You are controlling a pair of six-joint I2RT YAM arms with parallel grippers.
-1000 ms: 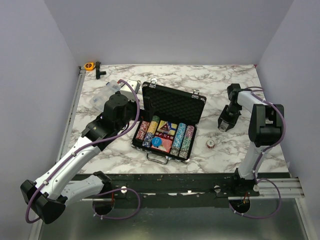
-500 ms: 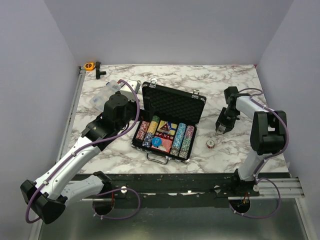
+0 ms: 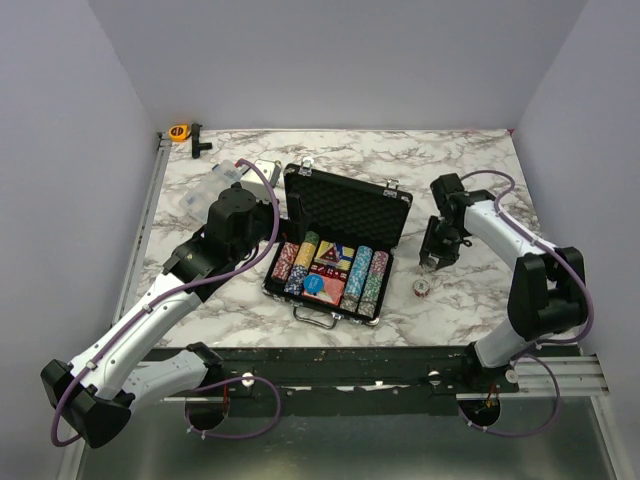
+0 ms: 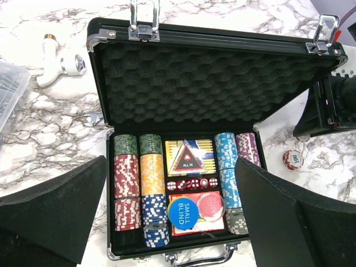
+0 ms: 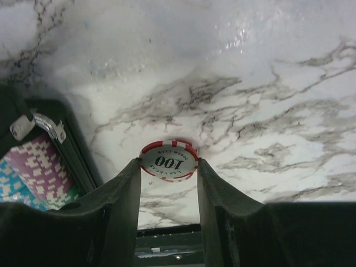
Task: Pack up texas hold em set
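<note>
We hold our left gripper point(image 4: 171, 162) wide and empty above the open briefcase point(image 4: 211, 83). Our right gripper point(image 3: 432, 258) is closed on a red 100 chip point(image 5: 168, 162), holding it above the marble table point(image 5: 267, 83) just right of the case.

right jaws now nearer loose chip point(image 3: 422, 288)

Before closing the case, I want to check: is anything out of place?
Yes. One red-and-white chip marked 100 lies loose on the table, to the right of the open case; another is held in the right gripper, and the other chips sit in rows inside the case.
</note>
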